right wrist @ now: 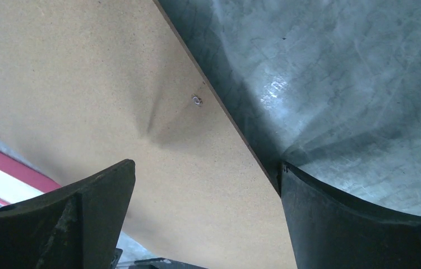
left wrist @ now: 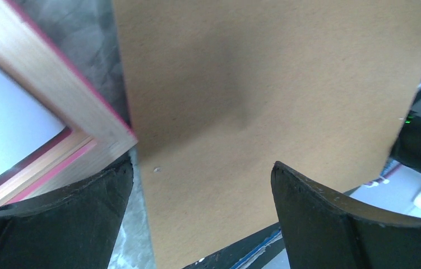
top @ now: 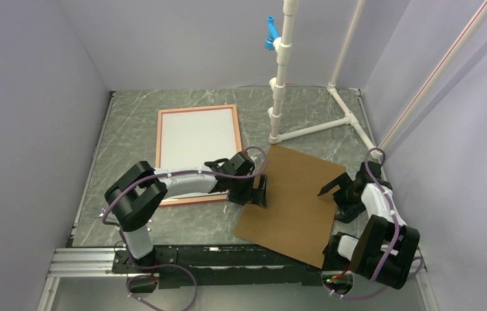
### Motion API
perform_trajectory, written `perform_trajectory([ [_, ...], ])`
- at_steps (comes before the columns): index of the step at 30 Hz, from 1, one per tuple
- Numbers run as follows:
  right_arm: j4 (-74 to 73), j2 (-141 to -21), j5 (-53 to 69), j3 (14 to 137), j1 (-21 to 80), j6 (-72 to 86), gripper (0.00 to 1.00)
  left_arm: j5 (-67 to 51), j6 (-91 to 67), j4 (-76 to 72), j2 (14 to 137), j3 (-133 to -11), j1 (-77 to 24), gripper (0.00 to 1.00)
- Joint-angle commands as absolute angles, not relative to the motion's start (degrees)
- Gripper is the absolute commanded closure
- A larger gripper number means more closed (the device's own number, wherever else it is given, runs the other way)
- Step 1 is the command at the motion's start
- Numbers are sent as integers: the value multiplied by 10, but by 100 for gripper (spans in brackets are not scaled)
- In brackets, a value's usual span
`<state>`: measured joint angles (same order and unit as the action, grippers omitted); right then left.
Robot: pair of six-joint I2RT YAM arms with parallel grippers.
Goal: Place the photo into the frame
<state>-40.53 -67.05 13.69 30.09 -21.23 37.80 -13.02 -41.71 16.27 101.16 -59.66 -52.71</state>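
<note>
1. While both arms hover, the frame (top: pixel 198 109) lies at ten o'clock on the table (top: pixel 130 129), a white sheet (top: pixel 198 139) filling it. The photo's back? Cannot tell.
2. Brown backing board (top: pixel 292 207) sits at four o'clock, just beside the frame's near corner.
3. Left gripper (top: pixel 260 191) gapes over the board's nine o'clock edge, right gripper (top: pixel 332 188) at its three o'clock edge, both empty.

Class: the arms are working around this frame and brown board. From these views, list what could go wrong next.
The brown board seems to overhang the table at its near corner; a nudge could drop it.
The open left fingers sit beside a corner of the frame and could knock it askew.
The open right fingers may slip on the board's thin edge.
</note>
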Motion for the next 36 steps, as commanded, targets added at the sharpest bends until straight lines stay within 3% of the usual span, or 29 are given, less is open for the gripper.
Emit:
perform_trajectory([
  [1,-305,-689,220,238,-209,362,0,-179,-432,98,1054,-548,-527,1],
  [10,-339,-607,291,231,-209,338,0,-254,-473,-11,1008,-502,-535,4],
  [28,-347,-553,378,218,-190,341,0,-158,-477,134,805,-529,-586,2],
  [36,-292,-546,406,209,-126,392,0,-100,-471,202,755,-531,-585,0],
])
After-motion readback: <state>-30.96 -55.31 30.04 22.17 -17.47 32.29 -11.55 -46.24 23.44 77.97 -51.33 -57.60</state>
